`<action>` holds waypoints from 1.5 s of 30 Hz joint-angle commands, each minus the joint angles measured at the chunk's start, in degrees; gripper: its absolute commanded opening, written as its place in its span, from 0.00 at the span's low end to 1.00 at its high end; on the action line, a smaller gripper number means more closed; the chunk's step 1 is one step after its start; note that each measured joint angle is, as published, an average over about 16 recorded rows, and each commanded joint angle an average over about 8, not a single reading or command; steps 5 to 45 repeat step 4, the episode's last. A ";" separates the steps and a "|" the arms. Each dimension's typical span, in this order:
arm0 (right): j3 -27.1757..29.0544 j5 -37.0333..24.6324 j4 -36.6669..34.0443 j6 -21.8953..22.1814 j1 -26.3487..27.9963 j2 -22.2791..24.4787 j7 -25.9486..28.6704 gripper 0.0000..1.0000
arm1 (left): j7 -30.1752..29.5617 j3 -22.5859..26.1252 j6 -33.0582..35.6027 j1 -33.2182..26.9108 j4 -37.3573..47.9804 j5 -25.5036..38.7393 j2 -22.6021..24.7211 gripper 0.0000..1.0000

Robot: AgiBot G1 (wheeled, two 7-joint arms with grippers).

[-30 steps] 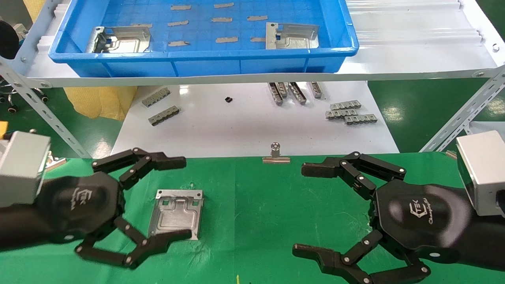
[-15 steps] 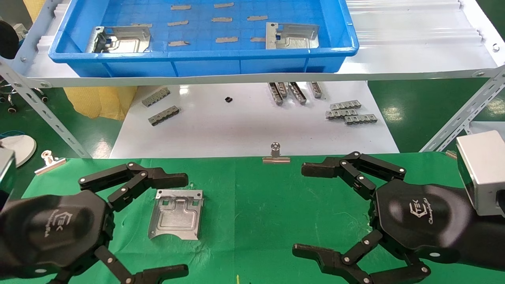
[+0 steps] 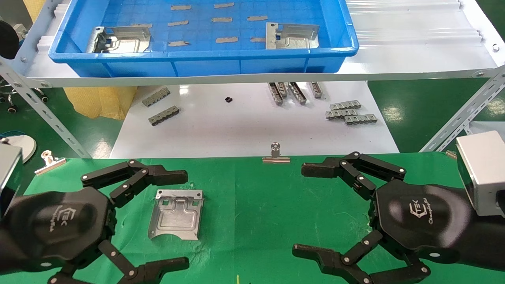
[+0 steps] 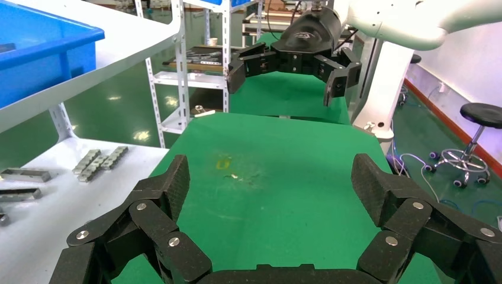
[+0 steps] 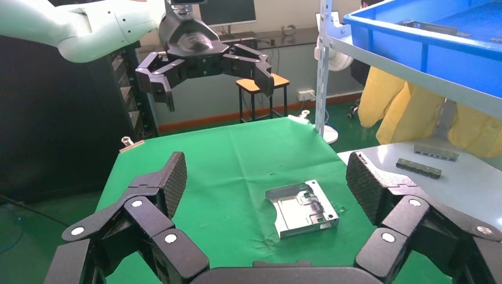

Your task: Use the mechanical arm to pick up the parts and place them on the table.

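the part (image 3: 176, 214) is dull silver stamped sheet metal, lying on the table (image 3: 256, 205) of creased matt green cloth. the blue bin (image 3: 205, 59) looks like smooth plastic; the white tabletop (image 3: 252, 126) behind is glossy. the left gripper (image 3: 173, 221) body seems matt black plastic.

cloth (image 3: 276, 205) green | part (image 3: 176, 214) silver-grey | bin (image 3: 205, 59) blue

Factory workshop: angle-iron shelf (image 3: 59, 122), parts bin (image 3: 205, 65).
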 commanded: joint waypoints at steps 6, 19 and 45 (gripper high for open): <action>0.00 0.00 0.00 0.00 0.00 0.00 0.00 1.00 | 0.12 0.12 0.02 -0.17 0.27 0.14 0.09 1.00; 0.00 0.00 0.00 0.00 0.00 0.00 0.00 1.00 | 0.12 0.12 0.02 -0.17 0.27 0.14 0.09 1.00; 0.00 0.00 0.00 0.00 0.00 0.00 0.00 1.00 | 0.12 0.12 0.02 -0.17 0.27 0.14 0.09 1.00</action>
